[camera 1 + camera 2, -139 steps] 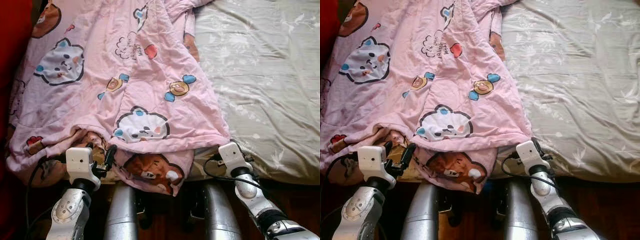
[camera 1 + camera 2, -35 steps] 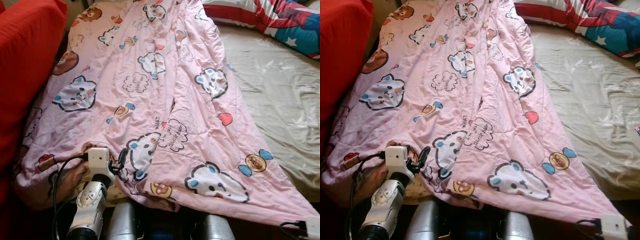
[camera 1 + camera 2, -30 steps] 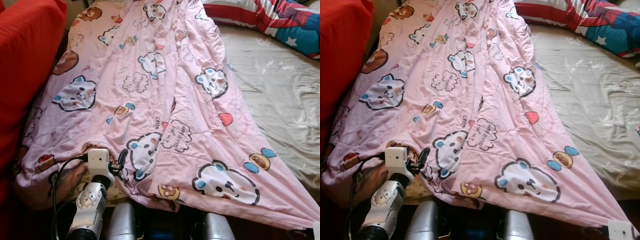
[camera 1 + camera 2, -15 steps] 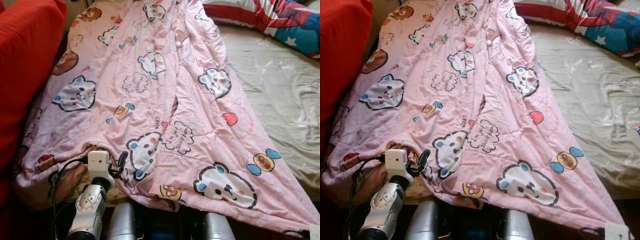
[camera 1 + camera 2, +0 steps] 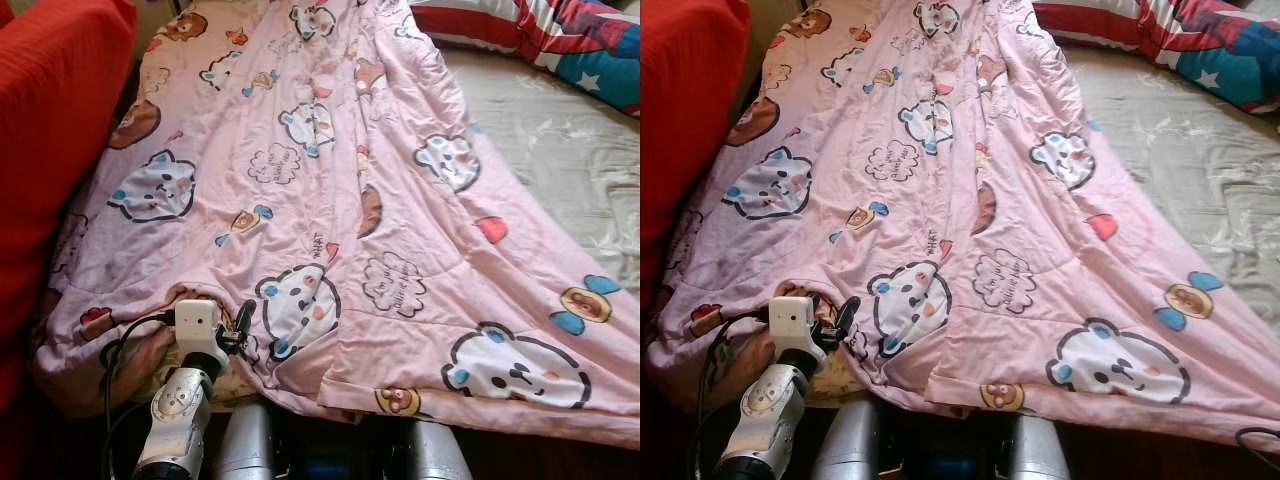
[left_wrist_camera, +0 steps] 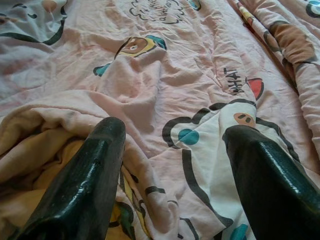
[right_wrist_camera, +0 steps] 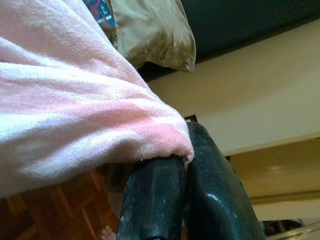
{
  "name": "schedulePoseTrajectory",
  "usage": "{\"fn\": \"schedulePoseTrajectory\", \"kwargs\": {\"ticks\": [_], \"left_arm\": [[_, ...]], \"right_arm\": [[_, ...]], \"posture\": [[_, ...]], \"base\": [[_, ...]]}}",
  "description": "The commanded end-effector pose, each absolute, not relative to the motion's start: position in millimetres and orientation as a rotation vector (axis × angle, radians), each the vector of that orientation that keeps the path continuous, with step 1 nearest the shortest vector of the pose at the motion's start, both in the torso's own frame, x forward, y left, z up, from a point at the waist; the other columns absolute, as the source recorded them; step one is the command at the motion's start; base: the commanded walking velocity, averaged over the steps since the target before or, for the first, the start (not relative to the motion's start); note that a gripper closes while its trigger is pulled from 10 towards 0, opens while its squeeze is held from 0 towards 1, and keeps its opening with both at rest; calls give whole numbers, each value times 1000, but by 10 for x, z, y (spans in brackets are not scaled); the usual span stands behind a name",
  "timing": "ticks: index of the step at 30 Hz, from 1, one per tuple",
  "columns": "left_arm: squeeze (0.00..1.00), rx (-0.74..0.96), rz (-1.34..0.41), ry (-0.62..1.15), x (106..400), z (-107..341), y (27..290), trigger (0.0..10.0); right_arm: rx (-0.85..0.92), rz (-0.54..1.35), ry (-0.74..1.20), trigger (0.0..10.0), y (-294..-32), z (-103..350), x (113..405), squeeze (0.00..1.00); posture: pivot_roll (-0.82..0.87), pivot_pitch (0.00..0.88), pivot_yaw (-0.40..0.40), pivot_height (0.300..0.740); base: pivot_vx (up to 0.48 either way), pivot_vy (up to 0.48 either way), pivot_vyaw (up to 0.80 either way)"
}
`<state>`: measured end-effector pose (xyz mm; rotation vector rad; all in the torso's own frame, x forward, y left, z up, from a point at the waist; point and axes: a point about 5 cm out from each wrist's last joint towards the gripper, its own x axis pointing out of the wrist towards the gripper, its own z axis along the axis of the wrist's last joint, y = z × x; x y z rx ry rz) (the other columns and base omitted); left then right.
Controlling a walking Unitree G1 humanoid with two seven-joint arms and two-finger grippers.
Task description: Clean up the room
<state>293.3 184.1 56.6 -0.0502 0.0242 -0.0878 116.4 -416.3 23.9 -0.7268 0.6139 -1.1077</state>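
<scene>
A pink blanket (image 5: 330,190) printed with cartoon bears lies lengthwise over the bed, and its near edge fans out to the right across the grey-green sheet (image 5: 570,150). My left gripper (image 5: 224,320) rests at the blanket's bunched near-left edge. Its fingers (image 6: 95,165) stand open, with folds of fabric lying between them. My right gripper (image 7: 182,162) is shut on a pink corner of the blanket (image 7: 75,115), held out past the bed's edge above the wooden floor (image 7: 45,215).
A red cushion (image 5: 50,150) borders the bed on the left. A red, white and blue star pillow (image 5: 560,40) lies at the far right of the bed. My silver legs (image 5: 250,450) stand against the bed's near edge.
The blanket's near right corner has been drawn farther right, so more of the sheet is covered. My right wrist has slid out of the head views. The left gripper has stayed put.
</scene>
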Motion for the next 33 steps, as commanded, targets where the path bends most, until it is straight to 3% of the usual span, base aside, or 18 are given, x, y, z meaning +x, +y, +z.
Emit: {"fn": "schedulePoseTrajectory", "kwargs": {"ticks": [1, 17, 18, 19, 33], "left_arm": [[0, -31, -104, 59, 2873, 494, 1840, 10000], [0, -27, -104, 61, 2860, 492, 1856, 10000], [0, -26, -102, 61, 2859, 494, 1865, 10000], [0, -25, -101, 60, 2859, 495, 1868, 10000], [0, -28, -109, 59, 2872, 501, 1847, 10000]], "right_arm": [[-734, -1196, 693, 10000, -4266, 223, 903, 0], [-644, -1094, 722, 10000, -4018, -1, 1021, 20], [-632, -1082, 727, 10000, -3994, -23, 1030, 737], [-631, -1081, 726, 10000, -3991, -25, 1031, 1000], [-616, -1070, 705, 10000, -3960, -39, 1042, 1000]], "posture": [[61, 267, 18, 622], [68, 272, 21, 622], [70, 271, 22, 622], [70, 271, 22, 622], [65, 269, 23, 622]], "base": [[0, 0, 0], [0, 0, 0], [0, 0, 0], [0, 0, 0], [0, 0, 0]]}}
